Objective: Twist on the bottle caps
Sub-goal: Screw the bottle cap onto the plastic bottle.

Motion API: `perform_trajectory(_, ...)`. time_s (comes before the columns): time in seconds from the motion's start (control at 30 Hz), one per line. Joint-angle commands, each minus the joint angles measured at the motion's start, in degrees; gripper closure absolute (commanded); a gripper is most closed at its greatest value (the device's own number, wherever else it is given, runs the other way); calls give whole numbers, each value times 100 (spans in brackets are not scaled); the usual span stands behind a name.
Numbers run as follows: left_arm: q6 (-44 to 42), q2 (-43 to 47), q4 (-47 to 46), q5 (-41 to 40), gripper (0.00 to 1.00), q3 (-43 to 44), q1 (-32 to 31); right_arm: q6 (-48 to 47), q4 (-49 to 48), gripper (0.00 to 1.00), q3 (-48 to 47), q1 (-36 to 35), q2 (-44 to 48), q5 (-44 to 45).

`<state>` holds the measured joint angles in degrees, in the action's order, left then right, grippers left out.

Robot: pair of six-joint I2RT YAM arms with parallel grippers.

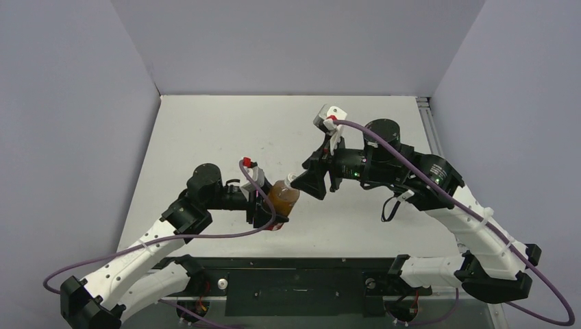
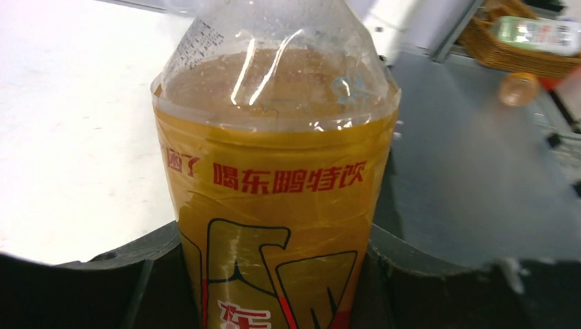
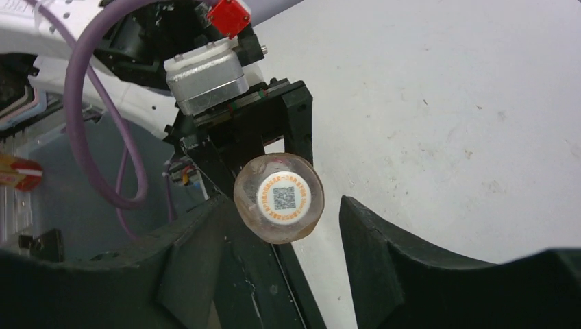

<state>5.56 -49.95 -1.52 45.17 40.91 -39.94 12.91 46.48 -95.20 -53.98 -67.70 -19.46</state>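
My left gripper (image 1: 265, 205) is shut on the amber-orange bottle (image 1: 281, 197) and holds it off the table, tilted with its neck toward the right arm. In the left wrist view the bottle (image 2: 274, 205) fills the frame between the fingers. A white cap (image 3: 283, 197) printed with a QR code sits on the bottle's neck, seen end-on in the right wrist view. My right gripper (image 3: 282, 209) is open, with one finger on each side of the cap and a gap to the right finger (image 3: 370, 233). From above, the right gripper (image 1: 312, 183) is just right of the cap (image 1: 290, 179). The clear bottle and the blue-and-white cap are out of view.
The white table (image 1: 226, 130) stretches behind and to both sides of the arms, with grey walls around it. A metal rail (image 1: 426, 110) runs along the table's right edge. Purple cables (image 1: 411, 164) loop over both arms. A basket (image 2: 527, 41) stands beyond the table.
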Motion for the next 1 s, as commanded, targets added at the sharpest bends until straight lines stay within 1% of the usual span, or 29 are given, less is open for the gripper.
perform_trajectory(0.0,346,211,125,1297,100,213,74,-677,-29,46,-168,26,-151,-934)
perform_trajectory(0.1,431,237,136,1441,100,186,89,-714,-21,49,-217,16,-231,-1189)
perform_trajectory(0.3,484,287,124,1576,100,156,100,-742,22,56,-305,-16,-355,-1311)
perform_trajectory(0.5,510,316,82,1581,100,110,139,-716,31,69,-309,-89,-373,-1286)
perform_trajectory(0.57,520,346,53,1560,100,92,148,-678,-18,77,-264,-89,-367,-1311)
perform_trajectory(0.63,535,368,6,1525,100,93,157,-649,-67,81,-225,-109,-366,-1378)
perform_trajectory(0.73,602,368,-145,1496,100,90,170,-562,-180,84,-101,-127,-351,-1406)
perform_trajectory(0.8,611,360,-203,1416,100,103,171,-468,-255,88,-45,-130,-342,-1324)
perform_trajectory(0.87,589,366,-260,1236,100,117,181,-319,-321,93,-2,-130,-348,-1150)
perform_trajectory(0.9,575,386,-278,1013,100,117,185,-171,-365,97,13,-128,-366,-1078)
perform_trajectory(0.97,458,411,-328,645,100,130,185,57,-390,100,52,-128,-434,-871)
